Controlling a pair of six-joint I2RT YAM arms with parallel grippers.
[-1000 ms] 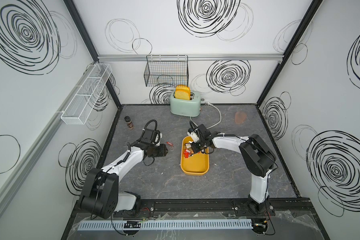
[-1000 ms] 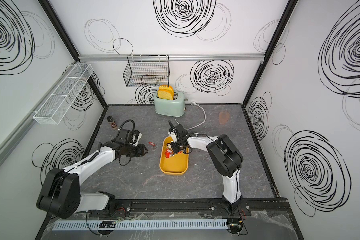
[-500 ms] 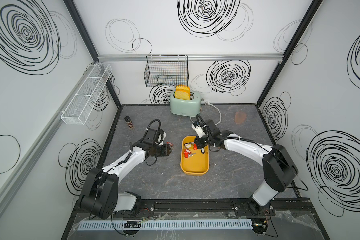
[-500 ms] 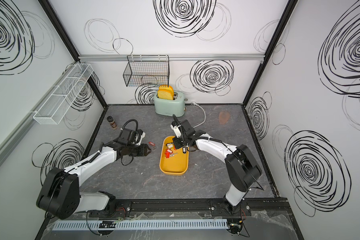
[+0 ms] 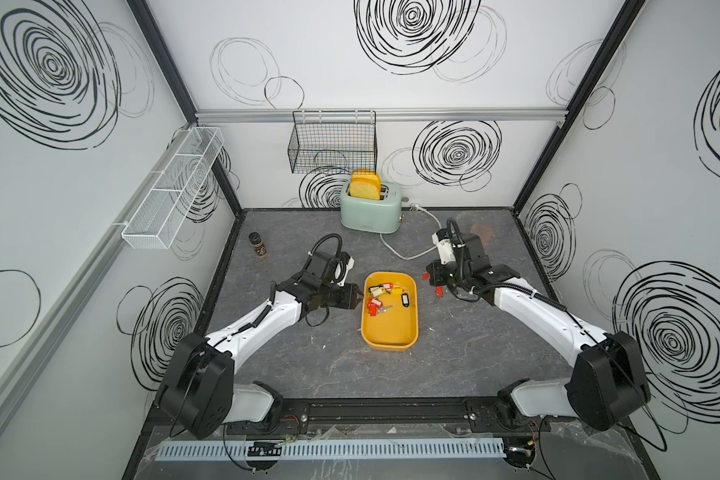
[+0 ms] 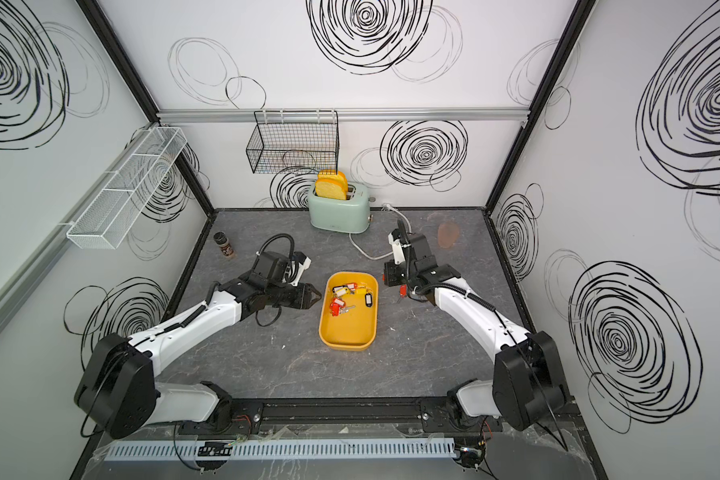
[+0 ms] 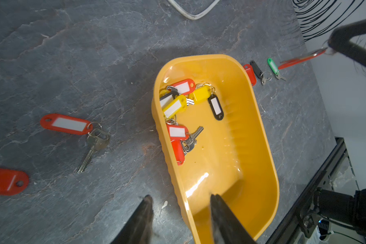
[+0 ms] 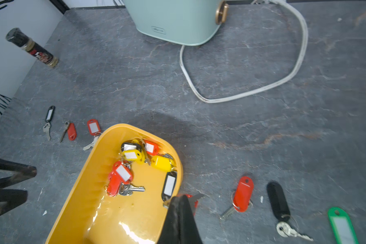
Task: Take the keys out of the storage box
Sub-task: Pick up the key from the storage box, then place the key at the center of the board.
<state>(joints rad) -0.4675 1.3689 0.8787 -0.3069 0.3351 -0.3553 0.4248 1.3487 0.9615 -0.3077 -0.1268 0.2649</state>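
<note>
While left hand (image 7: 180, 196) gapes above storage box (image 7: 247, 147) rim | right hand (image 8: 181, 199) clamps red key (image 7: 298, 60)

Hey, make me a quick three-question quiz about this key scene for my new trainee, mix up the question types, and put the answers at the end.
1. True or false: the storage box holds no keys.
2. Which tag colour lies only on the table, outside the box? A red, B yellow, C green.
3. Fill in: the ___ pincer is shut on a red-tagged key.
Key: 1 false, several tagged keys lie inside. 2 C, the green tag. 3 right: the right pincer grips it, while the left pincer is open and empty.
</note>
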